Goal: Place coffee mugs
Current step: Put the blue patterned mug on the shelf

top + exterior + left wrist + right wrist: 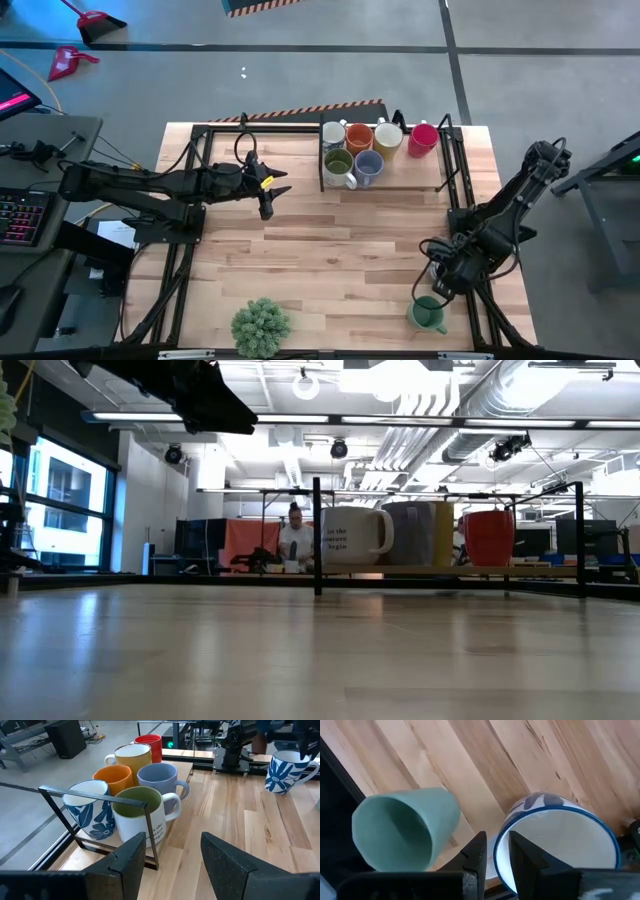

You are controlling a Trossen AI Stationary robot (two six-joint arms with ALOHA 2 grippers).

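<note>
Dark fingers of the right gripper (496, 857) are nearly closed on the rim of a white mug with blue leaves (555, 837), one finger inside and one outside the wall, at the near right corner of the table (330, 260). Just beside that mug stands a pale green mug (402, 827), upright with its mouth facing up; in the high view it (428, 314) sits close to the table's near edge, hemmed by the black frame rails along the right side. The left gripper (170, 857) hangs spread open and empty over the far middle of the table, just left of the rack (95, 800), whose thin black post stands directly between its fingers and the nearest mug. Six mugs crowd the rack, touching one another: a white one with an olive inside (140, 817), a blue-leaf one (87, 812), an orange one (114, 777), a blue-grey one (161, 782), a cream-yellow one (132, 760) and a red one (149, 744). Bare wood lies open across the centre between the two arms. A bushy green plant (261, 326) stands at the near edge, left of centre, well apart from both grippers.
</note>
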